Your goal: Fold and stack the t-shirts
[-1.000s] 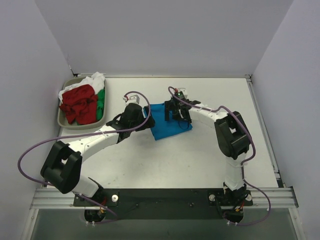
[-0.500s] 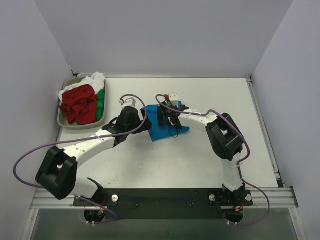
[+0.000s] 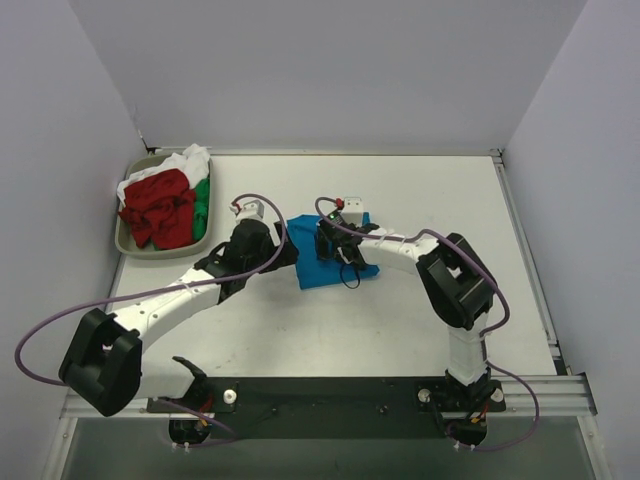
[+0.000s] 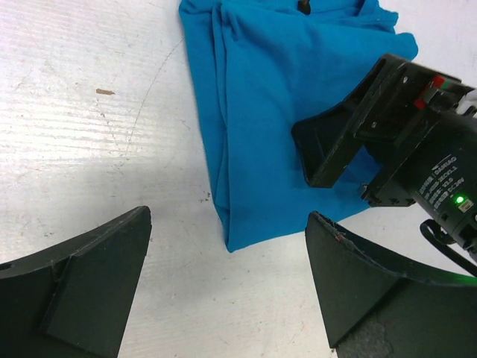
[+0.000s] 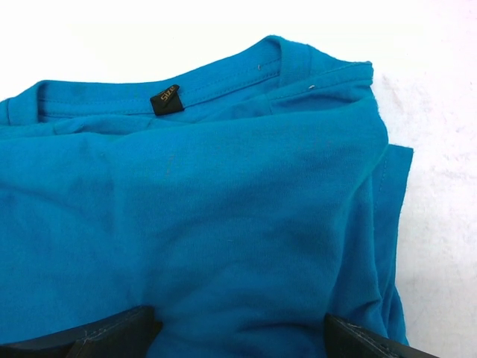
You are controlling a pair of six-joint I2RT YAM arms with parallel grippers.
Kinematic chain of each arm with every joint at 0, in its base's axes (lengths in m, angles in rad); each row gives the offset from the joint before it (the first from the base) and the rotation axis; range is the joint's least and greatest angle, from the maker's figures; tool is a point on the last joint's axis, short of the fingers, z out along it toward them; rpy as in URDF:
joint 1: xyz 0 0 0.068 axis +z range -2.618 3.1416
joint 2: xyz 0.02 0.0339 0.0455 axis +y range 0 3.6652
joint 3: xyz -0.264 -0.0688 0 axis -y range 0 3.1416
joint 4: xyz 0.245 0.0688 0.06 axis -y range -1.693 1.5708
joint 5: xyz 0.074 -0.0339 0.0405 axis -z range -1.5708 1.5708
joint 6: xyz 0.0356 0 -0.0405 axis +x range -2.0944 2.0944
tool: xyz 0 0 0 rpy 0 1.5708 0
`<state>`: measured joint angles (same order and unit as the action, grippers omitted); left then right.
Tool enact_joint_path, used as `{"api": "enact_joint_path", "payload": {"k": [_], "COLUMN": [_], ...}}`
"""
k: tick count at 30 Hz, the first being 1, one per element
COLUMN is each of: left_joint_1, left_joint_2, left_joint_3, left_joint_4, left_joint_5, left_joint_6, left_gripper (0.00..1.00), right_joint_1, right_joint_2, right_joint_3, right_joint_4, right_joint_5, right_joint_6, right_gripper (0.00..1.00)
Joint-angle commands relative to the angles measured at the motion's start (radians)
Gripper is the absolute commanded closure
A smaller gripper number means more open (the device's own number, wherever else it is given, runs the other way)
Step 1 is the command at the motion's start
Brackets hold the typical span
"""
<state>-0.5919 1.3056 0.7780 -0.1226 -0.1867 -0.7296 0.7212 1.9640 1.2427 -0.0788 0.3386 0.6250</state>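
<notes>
Top external: right arm [image 3: 400,244] covers part of blue t-shirt [image 3: 311,272]

Blue t-shirt [image 3: 308,270] folded at centre, black tag [image 5: 165,99] up, red, green, white t-shirts [image 3: 160,208] heaped far left

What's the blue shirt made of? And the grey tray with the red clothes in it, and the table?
The blue t-shirt looks like soft knit cloth, probably cotton: matte, wrinkled, with stitched seams. The tray looks grey and smooth, either metal or plastic; it is too small here to tell. The table looks hard and painted white, with scuffs and scratches.
</notes>
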Motion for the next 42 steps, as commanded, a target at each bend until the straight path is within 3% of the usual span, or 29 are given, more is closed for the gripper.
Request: {"api": "enact_joint_path", "payload": {"k": [1,10,19,28,42], "left_joint_1": [0.006,0.003,-0.003,-0.008,-0.02], "left_joint_2": [-0.049,-0.066,-0.083,-0.085,-0.091], "left_joint_3": [-0.013,-0.034,-0.033,-0.026,0.01], "left_joint_4": [0.006,-0.011,-0.026,-0.031,-0.11], "left_joint_5": [0.003,0.012,0.009,0.009,-0.028], "left_joint_6": [-0.014,-0.019,-0.019,-0.021,-0.007], "left_gripper": [0.05,0.05,0.05,0.05,0.05], "right_joint_1": [0.053,0.093,0.098,0.129,0.228], "right_joint_2": [0.009,-0.011,-0.054,-0.151,-0.407], "right_joint_3": [-0.097,-0.1,-0.078,0.012,0.066], "right_joint_4": [-0.2,-0.3,-0.341,-0.435,-0.431], "right_joint_5": [-0.073,-0.03,0.008,0.109,0.209], "right_joint_6": [0.076,0.202,0.225,0.165,0.013], "right_gripper": [0.0,0.0,0.0,0.0,0.0]}}
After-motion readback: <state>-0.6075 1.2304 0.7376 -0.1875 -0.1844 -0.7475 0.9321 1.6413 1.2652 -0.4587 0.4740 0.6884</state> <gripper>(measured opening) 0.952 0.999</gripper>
